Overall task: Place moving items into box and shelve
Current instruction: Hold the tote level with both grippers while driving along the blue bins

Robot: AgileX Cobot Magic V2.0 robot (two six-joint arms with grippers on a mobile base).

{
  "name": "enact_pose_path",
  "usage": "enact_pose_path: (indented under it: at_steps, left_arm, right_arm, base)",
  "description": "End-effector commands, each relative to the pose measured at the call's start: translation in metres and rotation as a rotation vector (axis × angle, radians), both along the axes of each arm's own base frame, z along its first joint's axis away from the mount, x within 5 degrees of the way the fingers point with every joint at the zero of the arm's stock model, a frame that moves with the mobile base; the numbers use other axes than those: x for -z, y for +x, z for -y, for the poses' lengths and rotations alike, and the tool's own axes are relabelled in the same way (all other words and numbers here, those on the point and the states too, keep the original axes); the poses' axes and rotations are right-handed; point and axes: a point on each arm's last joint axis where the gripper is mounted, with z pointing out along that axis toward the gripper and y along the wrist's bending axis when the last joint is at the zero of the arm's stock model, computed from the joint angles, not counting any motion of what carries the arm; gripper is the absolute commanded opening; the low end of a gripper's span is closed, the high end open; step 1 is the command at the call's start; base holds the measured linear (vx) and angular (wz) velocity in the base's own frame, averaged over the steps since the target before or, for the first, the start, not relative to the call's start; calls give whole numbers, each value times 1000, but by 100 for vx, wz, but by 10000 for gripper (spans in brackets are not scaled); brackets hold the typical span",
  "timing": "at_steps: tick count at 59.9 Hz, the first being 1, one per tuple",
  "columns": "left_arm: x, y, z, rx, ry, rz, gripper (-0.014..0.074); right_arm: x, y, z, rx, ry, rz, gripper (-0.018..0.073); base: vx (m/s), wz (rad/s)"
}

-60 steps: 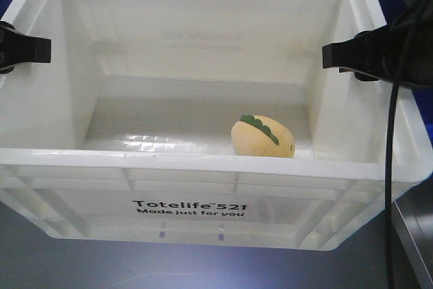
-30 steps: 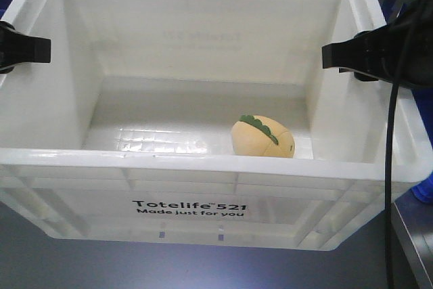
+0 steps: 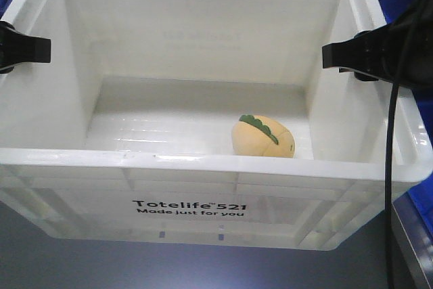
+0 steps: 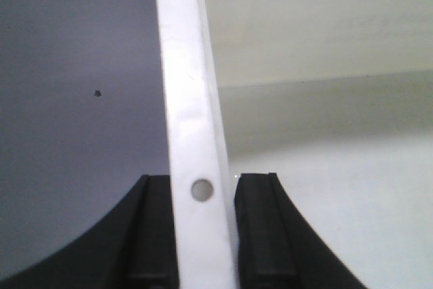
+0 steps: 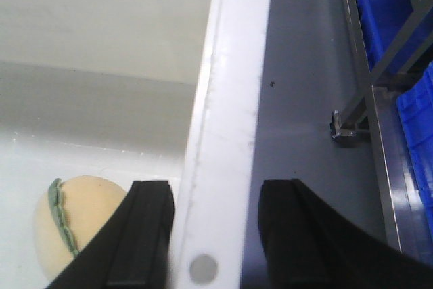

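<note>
Left end effector (image 4: 203, 179) and right end effector (image 5: 216, 184) each clamped a side wall of your white Totelife crate (image 3: 203, 162), with the yellow-orange plush toy (image 3: 262, 137) lying inside near the right wall, so packing looked done and only shelving was left for you.

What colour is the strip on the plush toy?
Green leaf strip, on the yellow-orange plush toy; front-facing view shows it best.

The plush toy (image 3: 263, 137) lies in the box (image 3: 216, 164), front right of its floor. The left gripper (image 4: 203, 194) straddles the left wall, the right gripper (image 5: 216, 197) the right wall.
</note>
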Motion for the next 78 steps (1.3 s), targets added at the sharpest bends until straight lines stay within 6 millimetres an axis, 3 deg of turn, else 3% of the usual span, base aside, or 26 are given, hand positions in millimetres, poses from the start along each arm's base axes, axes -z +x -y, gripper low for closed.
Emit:
enact_pose_path:
  at_steps: [1,78]
  left_arm:
    - [-30,-4,-2,26,-41,209,140]
    - [-30,-4,-2,26,-41,209,140]
  right_arm:
    - [-25,1,9,23,9,155,148]
    - [-25,0,9,23,10,154,148]
  base:
    - [35,-1]
    - [32,0]
